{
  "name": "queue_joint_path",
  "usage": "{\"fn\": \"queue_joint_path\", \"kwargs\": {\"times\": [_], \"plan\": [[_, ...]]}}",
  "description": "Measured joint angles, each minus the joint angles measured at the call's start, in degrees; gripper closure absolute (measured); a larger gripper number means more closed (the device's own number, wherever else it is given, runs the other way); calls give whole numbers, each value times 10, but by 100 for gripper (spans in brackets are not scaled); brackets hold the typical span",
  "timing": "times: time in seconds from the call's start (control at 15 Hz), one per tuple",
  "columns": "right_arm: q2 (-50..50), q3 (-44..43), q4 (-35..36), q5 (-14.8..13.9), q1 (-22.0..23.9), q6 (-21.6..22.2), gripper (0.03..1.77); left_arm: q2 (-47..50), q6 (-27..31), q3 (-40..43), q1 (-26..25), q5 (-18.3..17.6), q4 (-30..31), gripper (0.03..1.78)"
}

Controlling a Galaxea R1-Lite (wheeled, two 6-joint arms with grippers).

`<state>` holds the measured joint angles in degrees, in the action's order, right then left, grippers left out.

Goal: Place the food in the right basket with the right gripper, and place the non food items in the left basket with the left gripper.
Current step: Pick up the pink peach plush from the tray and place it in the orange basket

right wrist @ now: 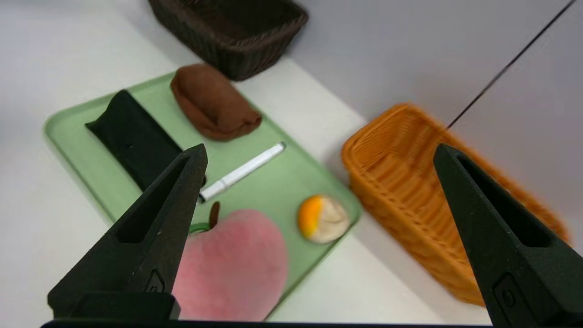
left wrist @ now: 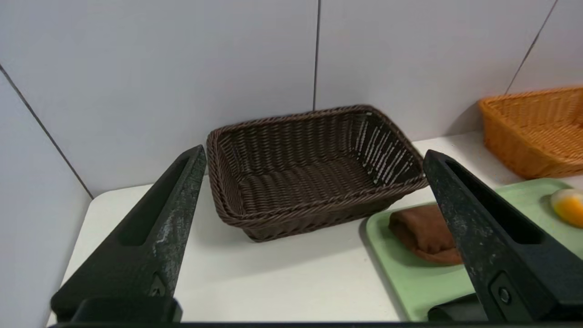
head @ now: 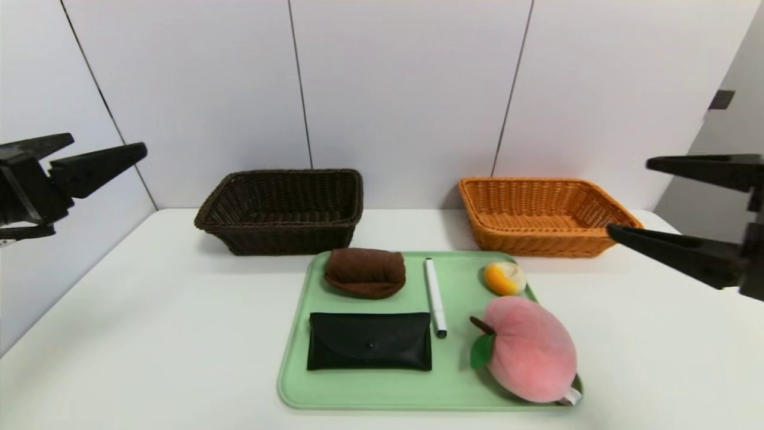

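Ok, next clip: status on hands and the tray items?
Left hand and right hand open, empty, off to the sides. All five items on green tray. Both wicker baskets empty. Nothing blocking.

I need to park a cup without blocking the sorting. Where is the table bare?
Bare table lies left of the green tray, also right of it, and between the dark basket and the orange basket. The tray itself is crowded; both baskets are empty.
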<state>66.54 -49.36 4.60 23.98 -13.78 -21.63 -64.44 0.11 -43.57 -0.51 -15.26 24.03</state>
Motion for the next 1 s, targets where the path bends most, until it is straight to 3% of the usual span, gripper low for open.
{"fn": "queue_joint_path", "kwargs": {"times": [0.27,0.4,0.6,1.0], "plan": [[96,-63,-120,-112,-41,12,9,-56,25,-3,18,1,1,12],[131,-96,-196,-144,-53,23,9,-76,28,-7,22,1,3,12],[162,-129,-301,-144,-86,66,9,-98,27,3,24,2,56,12],[190,-145,-375,-118,-144,76,9,-111,24,37,24,3,83,12]]}}
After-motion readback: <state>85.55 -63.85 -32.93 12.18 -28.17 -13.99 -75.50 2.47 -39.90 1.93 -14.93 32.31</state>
